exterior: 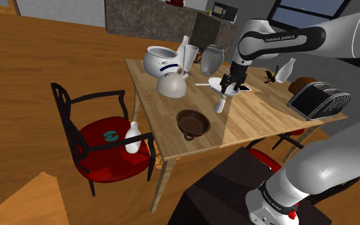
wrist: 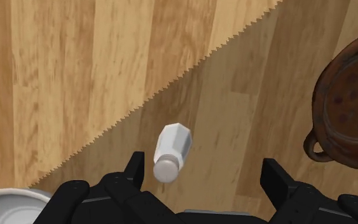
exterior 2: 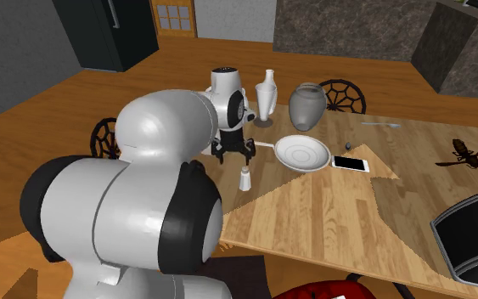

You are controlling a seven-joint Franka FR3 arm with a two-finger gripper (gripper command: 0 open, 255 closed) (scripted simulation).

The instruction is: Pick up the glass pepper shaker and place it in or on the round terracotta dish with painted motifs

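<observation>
Hovering with fingers (wrist: pixel 135 173) spread wide above the upright pepper shaker (wrist: pixel 170 153), which stands on the table (exterior: pixel 261 115) near the brown dish (wrist: pixel 352 108), the gripper (wrist: pixel 203 170) should centre the shaker, now nearer one finger, before lowering and closing.

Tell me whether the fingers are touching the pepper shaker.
Apart. The wrist view shows the open fingers standing either side of the shaker, with bare table between it and each.
</observation>
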